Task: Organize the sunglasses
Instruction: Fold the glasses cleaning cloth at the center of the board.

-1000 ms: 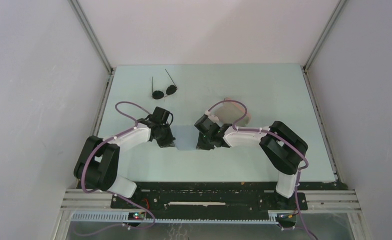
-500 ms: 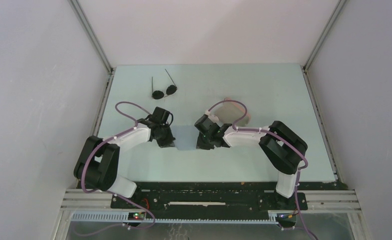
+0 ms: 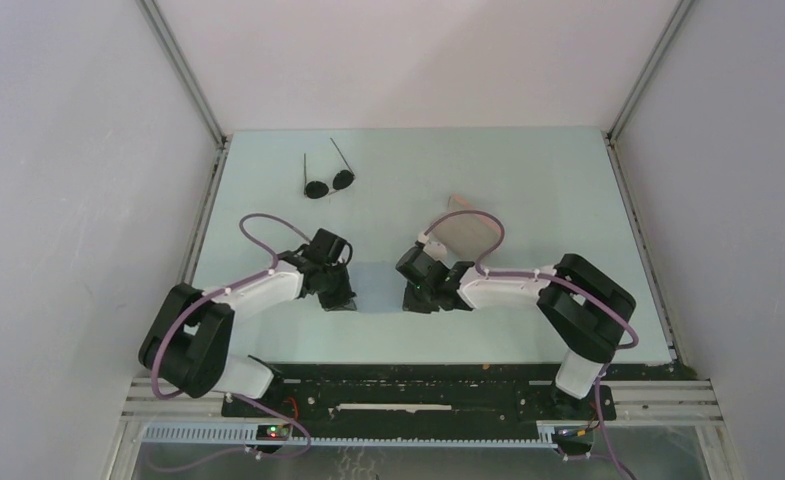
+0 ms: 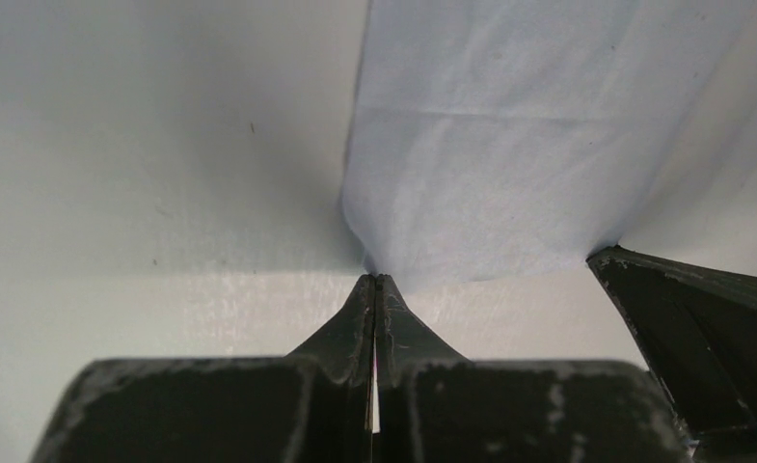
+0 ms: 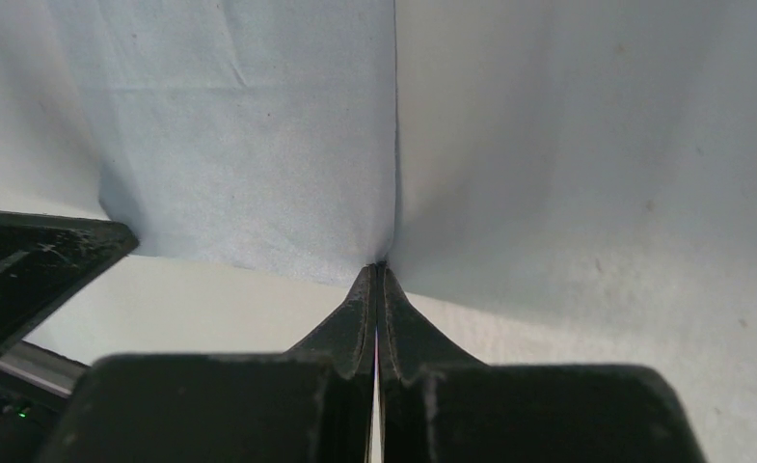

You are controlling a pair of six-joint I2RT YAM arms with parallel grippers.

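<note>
The sunglasses (image 3: 328, 182) lie at the far left of the table, two dark round lenses with thin black arms open, apart from both grippers. A light blue cloth (image 3: 378, 286) lies spread on the table between the two grippers. My left gripper (image 3: 342, 300) is shut on the cloth's near left corner; the left wrist view shows the cloth (image 4: 509, 145) pinched at the fingertips of that gripper (image 4: 376, 280). My right gripper (image 3: 414, 302) is shut on the near right corner; the right wrist view shows the cloth (image 5: 249, 135) pinched at that gripper (image 5: 379, 268).
A pink oblong case (image 3: 460, 232) lies behind the right wrist, partly hidden by the purple cable. Grey walls close in the table on the left, right and back. The right finger (image 4: 702, 338) shows at the edge of the left wrist view.
Both grippers have pulled back toward the near edge, dragging the cloth with them. The pink case shows more behind the right wrist. The sunglasses have not moved.
</note>
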